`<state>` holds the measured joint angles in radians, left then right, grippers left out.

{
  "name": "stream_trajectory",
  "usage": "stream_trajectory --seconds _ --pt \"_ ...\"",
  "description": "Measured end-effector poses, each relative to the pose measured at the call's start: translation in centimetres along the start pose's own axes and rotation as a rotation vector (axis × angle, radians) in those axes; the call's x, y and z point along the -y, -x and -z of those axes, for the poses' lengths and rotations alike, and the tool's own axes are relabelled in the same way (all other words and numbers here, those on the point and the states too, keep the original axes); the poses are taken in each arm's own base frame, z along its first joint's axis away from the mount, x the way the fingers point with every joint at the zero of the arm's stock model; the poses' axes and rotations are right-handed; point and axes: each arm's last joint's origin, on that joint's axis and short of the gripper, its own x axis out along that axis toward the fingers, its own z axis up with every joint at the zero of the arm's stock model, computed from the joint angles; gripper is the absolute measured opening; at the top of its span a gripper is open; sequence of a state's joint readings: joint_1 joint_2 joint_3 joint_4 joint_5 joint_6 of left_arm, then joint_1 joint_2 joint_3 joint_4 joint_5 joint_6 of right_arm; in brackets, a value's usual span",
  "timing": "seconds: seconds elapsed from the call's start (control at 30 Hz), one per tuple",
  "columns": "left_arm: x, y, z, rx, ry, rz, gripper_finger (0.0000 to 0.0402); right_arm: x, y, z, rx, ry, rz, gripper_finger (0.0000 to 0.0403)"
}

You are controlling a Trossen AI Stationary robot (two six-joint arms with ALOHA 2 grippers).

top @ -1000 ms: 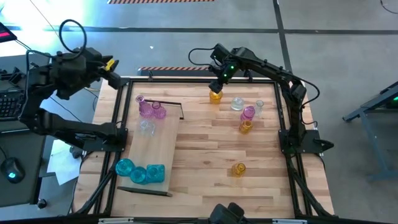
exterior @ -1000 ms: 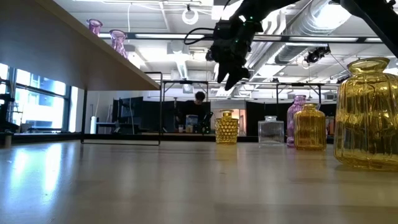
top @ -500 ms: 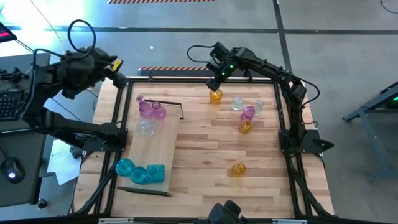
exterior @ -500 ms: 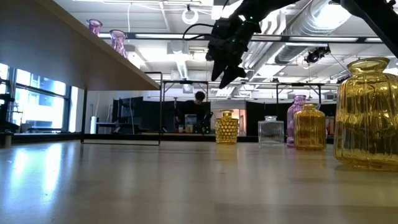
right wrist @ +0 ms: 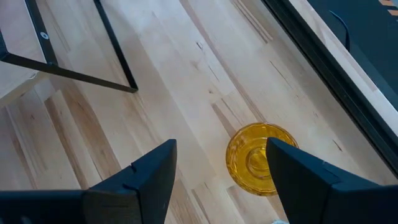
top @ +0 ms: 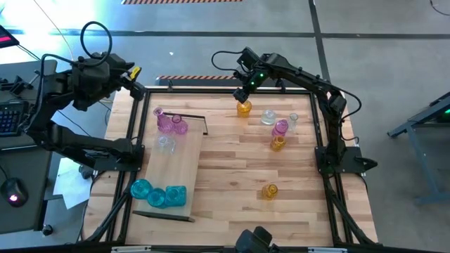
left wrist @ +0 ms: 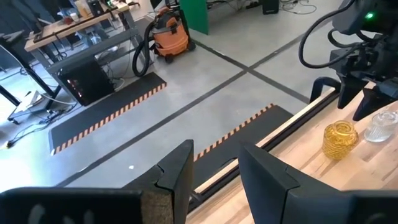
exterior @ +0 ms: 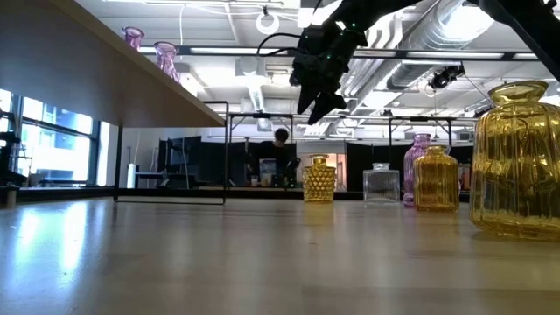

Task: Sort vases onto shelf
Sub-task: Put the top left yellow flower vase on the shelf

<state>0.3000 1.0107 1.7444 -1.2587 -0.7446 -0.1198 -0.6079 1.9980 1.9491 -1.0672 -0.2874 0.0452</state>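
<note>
right gripper (right wrist: 217, 168) spread, hovering above round amber vase (top: 244, 107) at table's far edge, right of shelf (top: 169, 165) | left gripper (left wrist: 214, 168) spread, parked far-left | vase likely light, slippery, fragile glass: grip body across its widest part

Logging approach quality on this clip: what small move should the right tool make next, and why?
Probably a short sideways shift to centre the vase between the fingers. The right tool hangs open above the amber vase at the table's far edge, which stands upright just off the gap's centre, near one finger. Nothing is gripped yet, and the clear vase stands apart. The left tool waits off the table's far left corner.
</note>
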Motion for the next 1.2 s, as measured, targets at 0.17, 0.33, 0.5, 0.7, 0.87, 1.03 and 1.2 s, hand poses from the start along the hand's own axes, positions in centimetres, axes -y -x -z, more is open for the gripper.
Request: stream_trajectory --seconds 0.17,0.33,0.5,0.7,0.87,1.03,1.2 --pt "0.0 0.0 0.0 0.001 -0.001 -0.008 0.0119 0.0 0.0 0.0 0.0 0.0 0.0 0.0231" --pt "-0.1 0.1 0.0 0.002 0.008 -0.007 0.0119 0.0 0.0 0.0 0.0 0.0 0.0 0.0231" --pt "0.1 -0.1 -0.1 0.003 -0.005 -0.008 0.0119 0.0 0.0 0.0 0.0 0.0 0.0 0.0231" --pt "0.4 -0.4 -0.4 0.015 -0.011 -0.006 0.0119 0.0 0.0 -0.7 0.074 0.021 0.007 0.0231" --pt "0.6 -0.6 -0.5 0.01 -0.017 -0.006 0.0119 0.0 0.1 -1.5 0.152 0.064 0.036 0.0231" --pt "0.6 -0.6 -0.5 0.01 -0.01 -0.006 0.0119 -0.1 0.4 -2.6 0.27 0.149 0.089 0.0231" --pt "0.6 -0.6 -0.5 0.01 -0.011 -0.005 0.0119 0.0 0.5 -3.1 0.322 0.075 0.106 0.0231"
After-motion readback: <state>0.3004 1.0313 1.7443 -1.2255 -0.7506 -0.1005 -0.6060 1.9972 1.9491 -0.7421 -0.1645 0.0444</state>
